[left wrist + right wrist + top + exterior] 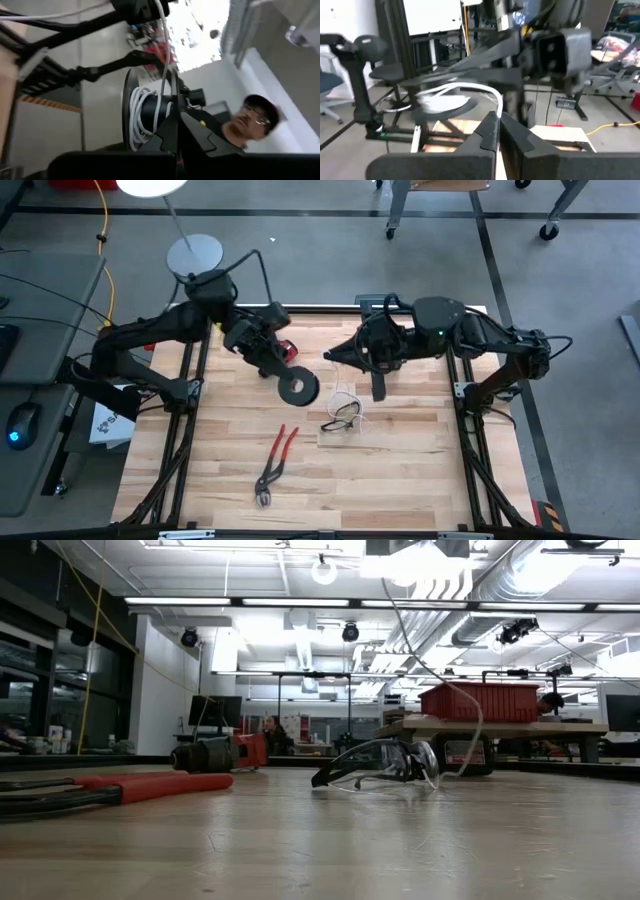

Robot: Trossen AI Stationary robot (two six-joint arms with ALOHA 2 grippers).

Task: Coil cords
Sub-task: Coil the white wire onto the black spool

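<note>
The wooden table [400, 480] is carrying everything, with both dark arms reaching in over its far half. The left gripper [277, 367] is clenching the black spool [298, 386] above the table's middle; in the left wrist view the spool [150, 112] is standing on edge with white turns wound round its hub. The right gripper [379, 388] is hanging just to the spool's right, its fingers [490, 132] pinched on the white cord [465, 90]. The cord [345, 395] is running mostly up and down, dropping from the gripper toward the table, where its loose end is trailing beside a pair of safety glasses [343, 416]. Red-handled pliers [276, 462] are lying nearer the front edge, jaws pointing toward that edge.
</note>
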